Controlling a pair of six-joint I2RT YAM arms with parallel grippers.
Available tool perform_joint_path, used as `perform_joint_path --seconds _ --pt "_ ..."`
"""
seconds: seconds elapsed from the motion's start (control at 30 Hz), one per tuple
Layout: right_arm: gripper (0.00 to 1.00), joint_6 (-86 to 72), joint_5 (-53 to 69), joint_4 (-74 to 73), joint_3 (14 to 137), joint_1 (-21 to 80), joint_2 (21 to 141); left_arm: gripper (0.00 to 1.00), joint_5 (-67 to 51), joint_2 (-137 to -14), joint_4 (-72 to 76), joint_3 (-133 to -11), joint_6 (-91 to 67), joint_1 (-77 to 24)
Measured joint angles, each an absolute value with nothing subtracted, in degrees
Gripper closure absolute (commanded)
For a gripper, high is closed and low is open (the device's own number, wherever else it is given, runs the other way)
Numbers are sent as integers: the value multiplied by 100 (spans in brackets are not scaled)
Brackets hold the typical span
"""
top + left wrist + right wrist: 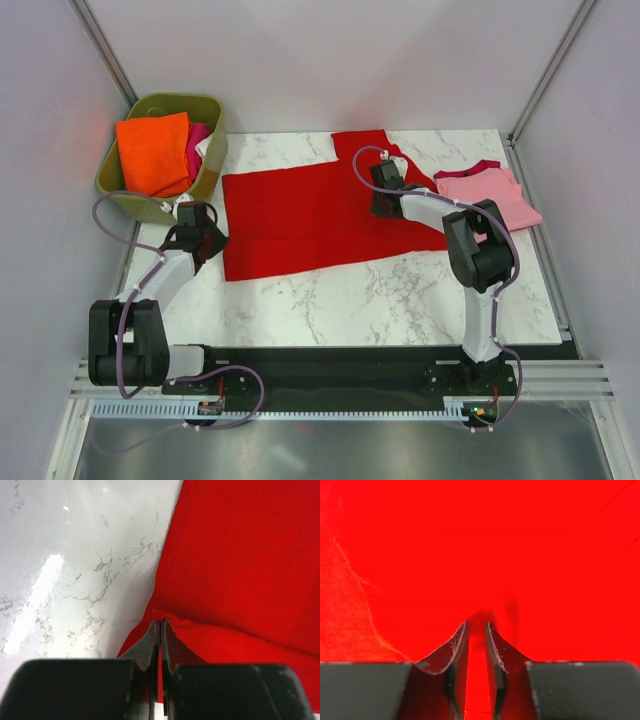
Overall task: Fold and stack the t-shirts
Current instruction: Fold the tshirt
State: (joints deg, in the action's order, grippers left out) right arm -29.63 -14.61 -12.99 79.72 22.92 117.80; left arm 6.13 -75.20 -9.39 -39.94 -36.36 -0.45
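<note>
Red shirt (300, 215) lies spread on the table (400, 300); I see the left gripper (160, 624) clamped on its edge, right gripper (477, 625) jaws narrowly parted over it.

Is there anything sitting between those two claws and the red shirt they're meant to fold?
Nothing visible does. The left gripper is shut on the edge of the red t-shirt, and the right gripper sits right on the cloth with its jaws slightly apart.
</note>
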Motion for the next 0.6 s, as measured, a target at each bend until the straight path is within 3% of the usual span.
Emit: perform_joint_path --seconds 0.53,0.6 --pt "67 -2252 -1857 -1590 9741 2974 12503 98 436 -7428 -978 -3994 -3465 -45" --pt "62 -2224 -1879 -1695 9981 2971 12752 98 427 -7406 -978 -3994 -3463 -45"
